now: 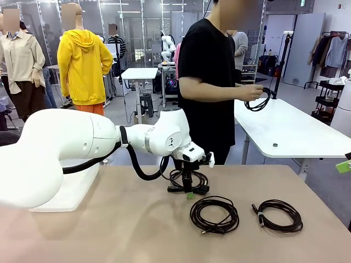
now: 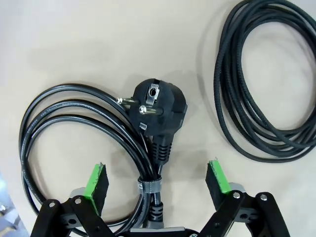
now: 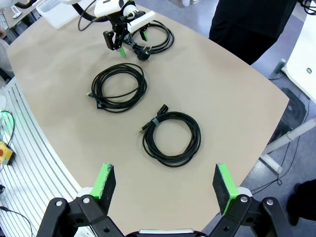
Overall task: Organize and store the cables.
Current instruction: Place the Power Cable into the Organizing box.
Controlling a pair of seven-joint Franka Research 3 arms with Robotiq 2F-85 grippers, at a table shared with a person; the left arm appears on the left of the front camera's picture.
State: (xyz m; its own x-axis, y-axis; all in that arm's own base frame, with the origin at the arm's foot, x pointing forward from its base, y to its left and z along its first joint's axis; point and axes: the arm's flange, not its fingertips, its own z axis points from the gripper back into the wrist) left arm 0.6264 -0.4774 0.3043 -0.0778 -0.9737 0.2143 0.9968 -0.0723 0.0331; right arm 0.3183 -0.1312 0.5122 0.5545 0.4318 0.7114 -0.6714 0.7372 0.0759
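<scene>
Left gripper (image 1: 188,190), jaws spread, straddles the tied neck of the power cord coil (image 2: 54,118) near the tabletop's (image 1: 109,230) far edge; the left wrist view shows pads clear of the cord, plug (image 2: 159,111) upturned; right gripper (image 3: 165,182) hangs spread off to the right of the second cable coil (image 3: 119,88) and third cable coil (image 3: 172,138), bare tabletop around both.

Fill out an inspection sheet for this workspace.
surface: tan table, flat.
job's things: power cord coiled under the left claw; middle coil and right coil lie apart beside it.
clutter: white bin at left.
grippers: left claw open, straddling the power cord's tied neck; right claw open, hovering.
cables: black hose hangs off the left arm.
surroundings: person opposite holds a fourth coil.
</scene>
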